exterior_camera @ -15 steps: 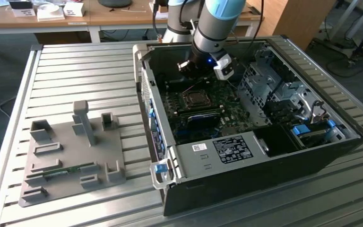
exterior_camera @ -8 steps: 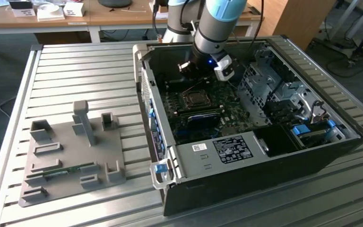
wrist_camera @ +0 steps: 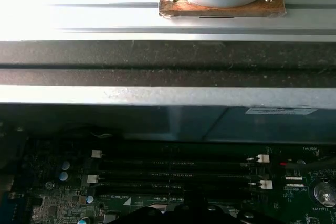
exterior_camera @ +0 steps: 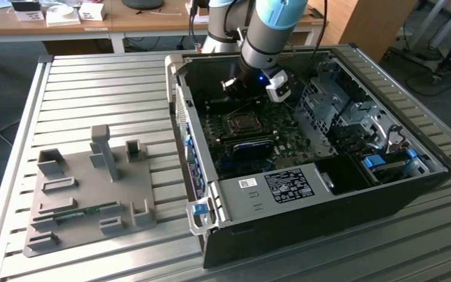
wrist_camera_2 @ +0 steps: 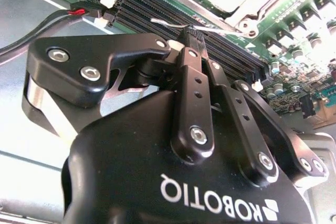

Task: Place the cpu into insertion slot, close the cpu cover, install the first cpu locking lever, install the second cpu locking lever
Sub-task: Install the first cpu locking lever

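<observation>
My fingers (wrist_camera_2: 190, 38) are pressed together over the black memory slots (wrist_camera_2: 157, 9). I see a thin silver lever (wrist_camera_2: 170, 23) at their tips, with the cpu cover (wrist_camera_2: 252, 11) just beyond.

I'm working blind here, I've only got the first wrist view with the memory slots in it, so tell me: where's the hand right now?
Observer: In the second wrist view the hand is at the memory slots, beside the cpu cover, not above it.
Operator: Are its fingers open?
Observer: No, the fingers are closed together, their tips at the end of a thin metal lever.
Operator: Is the cover down?
Observer: In the exterior view it looks to lie flat on the board; I can't tell whether it is latched.
</observation>
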{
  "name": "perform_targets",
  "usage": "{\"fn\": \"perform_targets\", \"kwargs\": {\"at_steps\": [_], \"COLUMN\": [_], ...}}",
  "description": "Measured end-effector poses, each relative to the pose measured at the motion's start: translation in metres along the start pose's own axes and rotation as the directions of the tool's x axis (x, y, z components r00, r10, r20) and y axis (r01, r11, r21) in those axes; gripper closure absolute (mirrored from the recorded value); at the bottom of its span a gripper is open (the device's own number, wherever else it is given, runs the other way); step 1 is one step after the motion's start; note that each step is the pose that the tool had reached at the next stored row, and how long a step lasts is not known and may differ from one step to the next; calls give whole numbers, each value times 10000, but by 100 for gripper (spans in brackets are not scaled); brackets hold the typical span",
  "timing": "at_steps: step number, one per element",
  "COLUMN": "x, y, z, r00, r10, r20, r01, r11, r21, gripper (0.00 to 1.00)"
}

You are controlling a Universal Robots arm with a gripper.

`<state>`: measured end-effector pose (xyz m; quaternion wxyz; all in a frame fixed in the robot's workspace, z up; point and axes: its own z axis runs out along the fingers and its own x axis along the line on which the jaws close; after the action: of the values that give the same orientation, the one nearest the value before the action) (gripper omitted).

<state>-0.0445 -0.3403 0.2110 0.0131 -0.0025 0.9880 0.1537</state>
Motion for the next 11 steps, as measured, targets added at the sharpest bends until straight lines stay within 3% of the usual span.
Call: {"fn": "perform_targets", "kwargs": {"at_steps": [11], "x": [0], "y": [-6], "z": [21], "r00": [10000], "r10": [0], "r20": [1], "r01": [0], "r11": [10000], "r21": [-2], "gripper": [89]}}
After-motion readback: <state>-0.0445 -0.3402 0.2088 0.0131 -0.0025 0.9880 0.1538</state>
